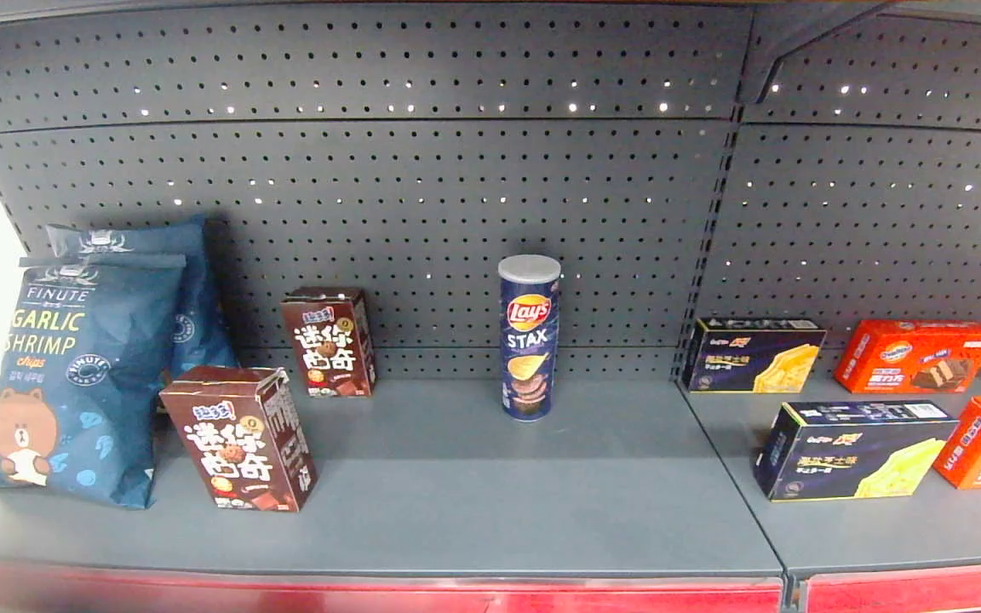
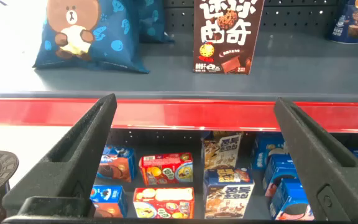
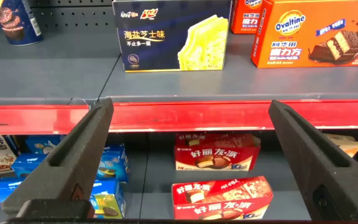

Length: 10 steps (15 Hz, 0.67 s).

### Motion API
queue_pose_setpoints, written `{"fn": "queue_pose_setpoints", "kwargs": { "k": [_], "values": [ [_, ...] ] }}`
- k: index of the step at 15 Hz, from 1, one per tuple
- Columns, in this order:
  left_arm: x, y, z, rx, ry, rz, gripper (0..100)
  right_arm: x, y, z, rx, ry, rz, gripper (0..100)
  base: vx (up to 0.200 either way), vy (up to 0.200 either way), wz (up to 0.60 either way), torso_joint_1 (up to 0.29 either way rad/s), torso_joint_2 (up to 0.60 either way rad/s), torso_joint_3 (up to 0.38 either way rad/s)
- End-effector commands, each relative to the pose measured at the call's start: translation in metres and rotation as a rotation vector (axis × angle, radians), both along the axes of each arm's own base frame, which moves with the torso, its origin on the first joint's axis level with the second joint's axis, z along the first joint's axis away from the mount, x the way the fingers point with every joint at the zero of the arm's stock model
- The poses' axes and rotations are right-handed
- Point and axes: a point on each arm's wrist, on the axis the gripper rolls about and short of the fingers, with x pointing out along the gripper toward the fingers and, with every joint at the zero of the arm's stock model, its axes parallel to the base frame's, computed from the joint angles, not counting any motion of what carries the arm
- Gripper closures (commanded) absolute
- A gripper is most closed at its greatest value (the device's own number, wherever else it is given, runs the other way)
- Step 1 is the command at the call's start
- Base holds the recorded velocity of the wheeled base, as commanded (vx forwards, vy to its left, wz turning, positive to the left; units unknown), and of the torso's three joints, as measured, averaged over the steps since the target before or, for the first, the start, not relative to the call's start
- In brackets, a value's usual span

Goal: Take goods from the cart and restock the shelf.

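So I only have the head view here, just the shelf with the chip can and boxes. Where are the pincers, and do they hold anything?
Observer: The left pincer is open and empty, in front of the red shelf edge.
Operator: And the right?
Observer: The right pincer is open and empty too, pointing toward the navy and yellow box.
Operator: Anything underneath?
Observer: A lower shelf holds goods, among them red boxes.
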Motion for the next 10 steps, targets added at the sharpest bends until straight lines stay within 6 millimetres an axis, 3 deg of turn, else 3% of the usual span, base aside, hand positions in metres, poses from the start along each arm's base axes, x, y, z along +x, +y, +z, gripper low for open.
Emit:
{"fn": "queue_pose_setpoints", "kwargs": {
  "k": [1,5,10],
  "values": [
    [0.0000,0.0000,0.0000,-0.001,-0.001,0.001,0,0.0001,0.0000,0.0000,0.000,0.001,0.000,0,0.000,0.000,0.00,0.000,0.00,0.000],
    [0.0000,0.0000,0.0000,0.000,-0.001,0.001,0,0.0001,0.0000,0.0000,0.001,0.001,0.000,0,0.000,0.000,0.00,0.000,0.00,0.000],
    [0.0000,0.0000,0.0000,0.002,-0.001,-0.002,0,0.0001,0.0000,0.0000,0.001,0.001,0.000,0,0.000,0.000,0.60,0.003,0.00,0.002]
  ]
}}
